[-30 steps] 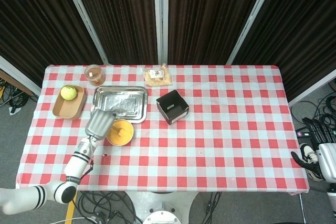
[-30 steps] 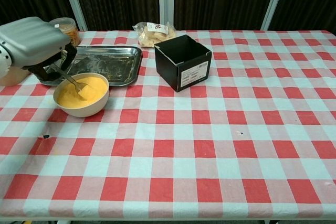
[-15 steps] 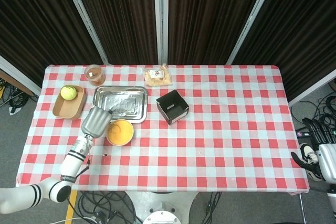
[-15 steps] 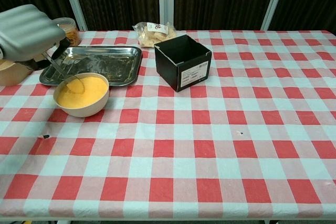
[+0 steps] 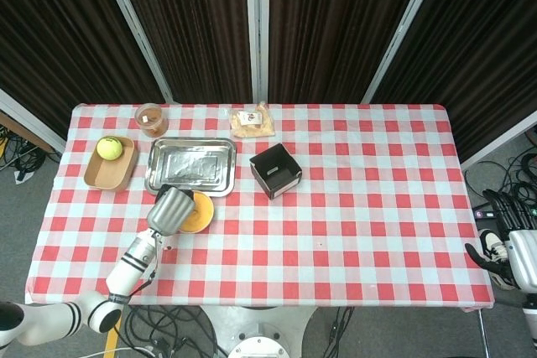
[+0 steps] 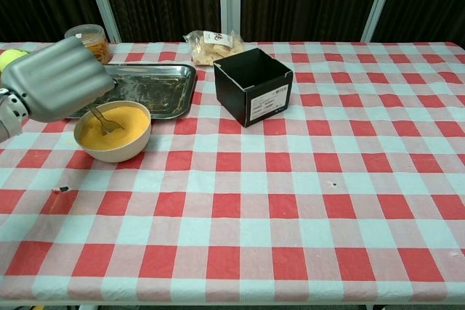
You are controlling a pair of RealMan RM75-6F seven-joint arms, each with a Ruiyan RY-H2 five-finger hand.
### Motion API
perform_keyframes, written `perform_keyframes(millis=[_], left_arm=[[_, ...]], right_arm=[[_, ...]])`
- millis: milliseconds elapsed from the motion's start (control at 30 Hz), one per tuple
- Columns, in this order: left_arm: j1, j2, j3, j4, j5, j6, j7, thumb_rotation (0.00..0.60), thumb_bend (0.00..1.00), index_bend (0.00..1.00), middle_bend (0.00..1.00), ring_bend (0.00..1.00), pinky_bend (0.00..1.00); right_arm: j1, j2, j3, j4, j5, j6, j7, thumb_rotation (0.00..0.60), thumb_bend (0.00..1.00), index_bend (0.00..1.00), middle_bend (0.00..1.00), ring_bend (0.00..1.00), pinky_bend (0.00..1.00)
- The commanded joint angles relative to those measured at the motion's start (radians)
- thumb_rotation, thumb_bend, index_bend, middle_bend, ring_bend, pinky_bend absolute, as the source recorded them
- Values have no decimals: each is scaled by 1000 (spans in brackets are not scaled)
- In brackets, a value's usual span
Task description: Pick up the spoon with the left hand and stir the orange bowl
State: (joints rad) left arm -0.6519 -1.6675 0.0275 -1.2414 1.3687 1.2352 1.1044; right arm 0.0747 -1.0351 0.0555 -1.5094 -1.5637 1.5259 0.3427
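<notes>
The orange bowl (image 6: 115,131) (image 5: 198,213) stands near the table's left front, filled with orange mix. My left hand (image 6: 57,78) (image 5: 170,208) hovers over the bowl's left side and holds the spoon (image 6: 104,121), whose tip dips into the mix. From the head view the hand covers the spoon and part of the bowl. My right hand (image 5: 512,245) hangs off the table's right edge, higher than the table top; its fingers are too small to read.
A metal tray (image 6: 149,88) lies just behind the bowl. A black box (image 6: 253,85) stands to the right of it. A snack bag (image 6: 211,45), a jar (image 6: 89,38) and a wooden tray with a green ball (image 5: 109,148) sit at the back left.
My left hand has turned at the bowl's left side, lower over the bowl, carrying the spoon through the mix. The right hand has not moved.
</notes>
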Motion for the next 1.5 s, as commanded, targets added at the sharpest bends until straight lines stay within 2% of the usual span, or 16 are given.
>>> perform_keyframes(millis=[33, 400, 567, 733, 933, 1033, 1133, 1300, 1500], left_arm=[[6, 10, -29, -34, -38, -33, -58, 600, 426, 692, 949, 921, 993], [20, 136, -144, -208, -232, -151, -288, 600, 426, 694, 949, 920, 993], [17, 185, -182, -240, -297, -189, -373, 600, 427, 694, 948, 919, 993], [16, 231, -198, -278, -334, -224, -447, 600, 426, 694, 947, 919, 993], [5, 242, -178, -290, -329, -219, -435, 600, 427, 694, 947, 919, 993], [1, 227, -149, -282, -299, -191, -386, 600, 427, 694, 948, 919, 993], [-2, 193, -103, -247, -223, -134, -293, 600, 426, 694, 948, 919, 993], [-3, 113, -29, -122, -28, 7, -102, 600, 427, 694, 949, 921, 993], [-2, 71, 11, -48, 90, 45, -15, 600, 426, 694, 949, 921, 993]], right_arm=[[-1, 1, 0, 1, 1, 2, 2, 600, 197, 0, 78, 0, 0], [-2, -2, 2, 6, 0, 5, 7, 600, 198, 0, 78, 0, 0], [-3, -2, 2, 7, 0, 6, 8, 600, 197, 0, 78, 0, 0], [-3, -2, 2, 7, 1, 5, 8, 600, 197, 0, 78, 0, 0], [-2, -1, 2, 4, -2, 5, 4, 600, 197, 0, 78, 0, 0], [-4, -1, 2, 3, -1, 7, 2, 600, 197, 0, 78, 0, 0], [-5, -1, 1, 1, -1, 8, 0, 600, 197, 0, 78, 0, 0], [-6, 1, 1, -1, -2, 10, -2, 600, 197, 0, 78, 0, 0], [-5, 0, 1, -2, -3, 7, -2, 600, 197, 0, 78, 0, 0]])
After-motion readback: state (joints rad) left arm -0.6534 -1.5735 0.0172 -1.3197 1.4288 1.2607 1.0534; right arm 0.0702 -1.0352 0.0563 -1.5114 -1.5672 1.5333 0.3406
